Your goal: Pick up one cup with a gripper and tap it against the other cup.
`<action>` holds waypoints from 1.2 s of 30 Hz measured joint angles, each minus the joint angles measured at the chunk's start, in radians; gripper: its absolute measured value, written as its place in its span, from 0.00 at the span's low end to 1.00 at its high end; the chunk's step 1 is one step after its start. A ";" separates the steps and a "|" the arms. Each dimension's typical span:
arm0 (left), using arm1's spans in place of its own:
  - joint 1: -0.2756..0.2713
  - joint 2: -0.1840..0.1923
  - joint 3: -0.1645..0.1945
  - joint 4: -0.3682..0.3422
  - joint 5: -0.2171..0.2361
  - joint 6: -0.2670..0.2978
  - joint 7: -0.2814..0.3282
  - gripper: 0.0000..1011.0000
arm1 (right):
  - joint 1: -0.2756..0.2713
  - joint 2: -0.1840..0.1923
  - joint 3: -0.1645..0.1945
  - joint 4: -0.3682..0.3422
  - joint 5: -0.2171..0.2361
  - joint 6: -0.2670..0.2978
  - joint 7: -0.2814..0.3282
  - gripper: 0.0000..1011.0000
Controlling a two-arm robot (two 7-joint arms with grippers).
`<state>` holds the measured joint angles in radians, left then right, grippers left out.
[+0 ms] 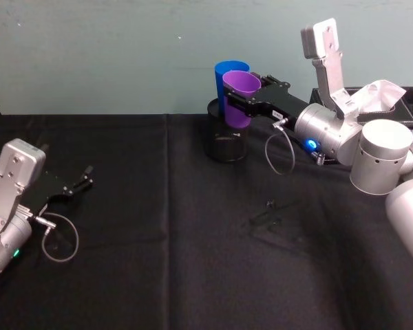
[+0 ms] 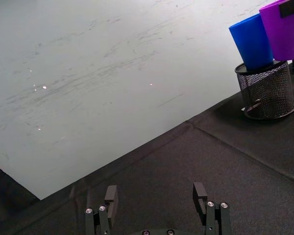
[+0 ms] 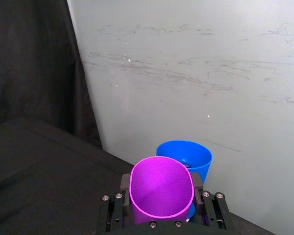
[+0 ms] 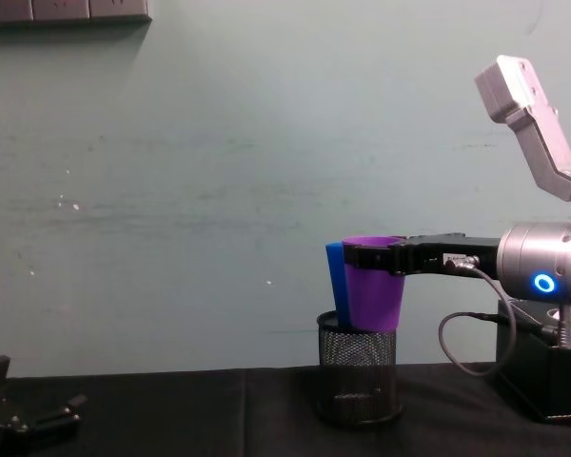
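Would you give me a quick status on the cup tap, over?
Right gripper shut on purple cup, held beside blue cup, contact unclear. Blue cup in mesh holder. Left gripper open, low at left.

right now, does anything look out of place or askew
The blue cup stands inside the mesh holder, not on the table. The right hand holds the purple cup beside it; the left hand is open.

Black fingers (image 3: 198, 182) flanked the purple cup (image 1: 241, 93); just beyond them were the bright blue cup (image 1: 227, 69) and black mesh holder (image 4: 359, 381).
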<state>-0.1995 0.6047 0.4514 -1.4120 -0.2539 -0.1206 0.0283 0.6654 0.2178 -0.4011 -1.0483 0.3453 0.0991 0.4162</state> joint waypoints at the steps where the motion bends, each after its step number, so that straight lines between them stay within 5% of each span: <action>1: 0.000 0.000 0.000 0.000 0.000 0.000 0.000 0.99 | 0.000 0.000 0.000 0.000 0.000 0.000 0.000 0.71; 24: 0.000 0.000 0.000 0.000 0.000 0.000 0.000 0.99 | -0.008 0.002 0.003 -0.008 0.000 -0.014 0.007 0.71; 31: 0.000 0.000 0.000 0.000 0.000 0.000 0.000 0.99 | -0.069 0.033 0.014 -0.100 0.013 0.001 0.018 0.71; 36: 0.000 0.000 0.000 0.000 0.000 0.000 0.000 0.99 | -0.153 0.074 0.024 -0.228 0.043 0.035 0.022 0.71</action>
<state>-0.1995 0.6047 0.4514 -1.4119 -0.2539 -0.1206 0.0283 0.5124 0.2918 -0.3770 -1.2761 0.3883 0.1342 0.4386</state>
